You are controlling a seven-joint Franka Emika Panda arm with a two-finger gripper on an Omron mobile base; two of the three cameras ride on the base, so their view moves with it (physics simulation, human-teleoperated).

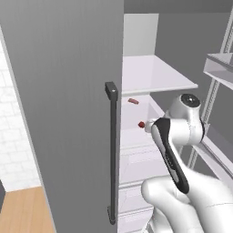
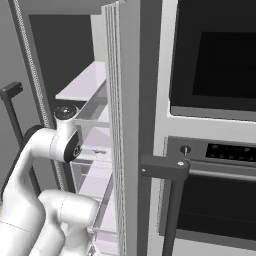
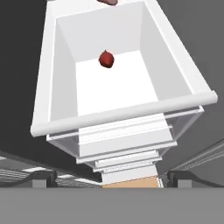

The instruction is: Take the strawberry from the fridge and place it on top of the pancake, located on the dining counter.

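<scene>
1. My views are evenly lit, flat rendered light, no glare.
2. The fridge (image 1: pixel 63 91) interior looks bright white; its side walls fall dark.
3. Soft shading, everything sharp, no blur or edge distortion.

A white fridge shelf (image 3: pixel 87 94) lies ahead of the fingers (image 3: pixel 41 179) — the strawberry (image 3: pixel 106 59) rests on it, beyond and between them, with a dark red-brown piece (image 3: pixel 107 2) farther back.

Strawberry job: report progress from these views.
Done: the tall grey fridge has a door open. In hand: the open gripper hovers in front of the white tray holding the tiny red strawberry, not touching it. Left: grasp the berry, carry it to the pancake on the dining counter.
</scene>
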